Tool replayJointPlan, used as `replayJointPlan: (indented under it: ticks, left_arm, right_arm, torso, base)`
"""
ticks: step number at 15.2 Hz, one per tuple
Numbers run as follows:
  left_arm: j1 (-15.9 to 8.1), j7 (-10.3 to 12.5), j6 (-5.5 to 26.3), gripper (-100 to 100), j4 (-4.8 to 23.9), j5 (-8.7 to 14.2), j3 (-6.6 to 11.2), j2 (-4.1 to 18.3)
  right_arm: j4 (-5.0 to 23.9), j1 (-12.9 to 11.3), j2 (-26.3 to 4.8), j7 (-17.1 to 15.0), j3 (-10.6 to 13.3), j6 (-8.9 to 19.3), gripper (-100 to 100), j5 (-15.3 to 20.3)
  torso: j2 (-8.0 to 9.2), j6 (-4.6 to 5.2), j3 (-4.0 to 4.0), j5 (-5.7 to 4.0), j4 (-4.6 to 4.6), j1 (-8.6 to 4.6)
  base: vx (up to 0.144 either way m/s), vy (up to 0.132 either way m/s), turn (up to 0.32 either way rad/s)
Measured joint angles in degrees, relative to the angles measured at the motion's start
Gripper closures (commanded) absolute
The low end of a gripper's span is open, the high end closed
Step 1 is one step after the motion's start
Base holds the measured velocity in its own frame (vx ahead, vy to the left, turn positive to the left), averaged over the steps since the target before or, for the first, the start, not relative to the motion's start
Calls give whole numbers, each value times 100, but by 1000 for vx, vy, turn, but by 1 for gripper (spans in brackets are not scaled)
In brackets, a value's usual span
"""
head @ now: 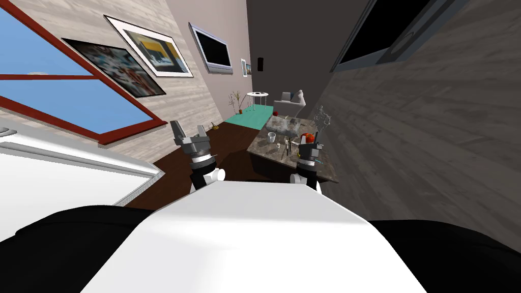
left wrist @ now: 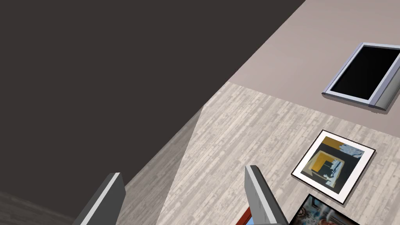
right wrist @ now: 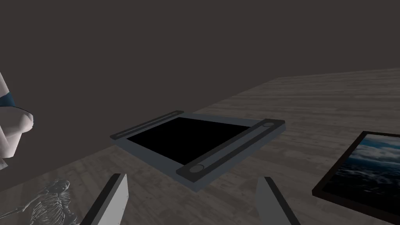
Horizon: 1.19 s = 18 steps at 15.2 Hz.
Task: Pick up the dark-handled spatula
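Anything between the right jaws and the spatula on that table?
Nothing visible does. The right gripper, jaws open, hangs at the table beside small utensils; which is the spatula is too small to tell. A red object lies just beyond the gripper.

Red-framed window (head: 61, 96), pale plank wall (head: 198, 101), dark floor (head: 229, 152), perhaps marble table (head: 262, 146)

The worktop (head: 264, 148) is mottled grey and brown, like stone. It carries a white cup (head: 271, 137) at its nine o'clock and a red round thing (head: 308, 137) at three. The floor (head: 229, 152) is dark brown, with a teal rug (head: 249, 118) at twelve o'clock beyond the worktop. At ten o'clock the pale wall (head: 193, 107) shows light grey plank grain, and the window (head: 76, 101) is red-framed over blue sky. At two o'clock the dark wall (head: 407, 142) is charcoal planks. The left end effector (head: 189, 131) and right end effector (head: 311, 143) have light grey fingers on dark bodies.
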Motion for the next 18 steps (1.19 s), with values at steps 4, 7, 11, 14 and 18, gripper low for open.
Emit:
replayJointPlan:
  ticks: [4, 7, 11, 14, 18]
  left_arm:
    - [-1, 0, 0, 0, 0, 0, 0, 0]
    - [-1, 0, 0, 0, 0, 0, -1, 0]
    - [-1, 0, 0, 0, 0, 0, -1, 0]
    - [-1, 0, 0, 0, 0, 0, -1, 0]
    - [-1, 0, 0, 0, 0, 0, -1, 0]
  right_arm:
    - [5, -43, -386, -53, -111, 151, -100, -56]
    - [1, -85, -684, -108, -226, 347, -100, -114]
    - [21, -163, -1091, -246, -481, 700, -100, -248]
    - [57, -247, -1362, -368, -694, 1025, -100, -360]
    - [133, -335, -1742, -585, -1050, 1496, -100, -555]
  torso:
    - [18, -1, 10, 0, 4, -1]
    - [28, -2, 16, 1, 6, 4]
    - [33, -2, 19, 2, 7, 8]
    - [34, -1, 20, 3, 8, 11]
    - [37, -1, 21, 3, 8, 14]
  base:
    - [-48, 7, 58]
    - [-66, 19, 75]
    - [-75, 26, 104]
    - [-82, 38, 134]
    - [-76, 39, 101]
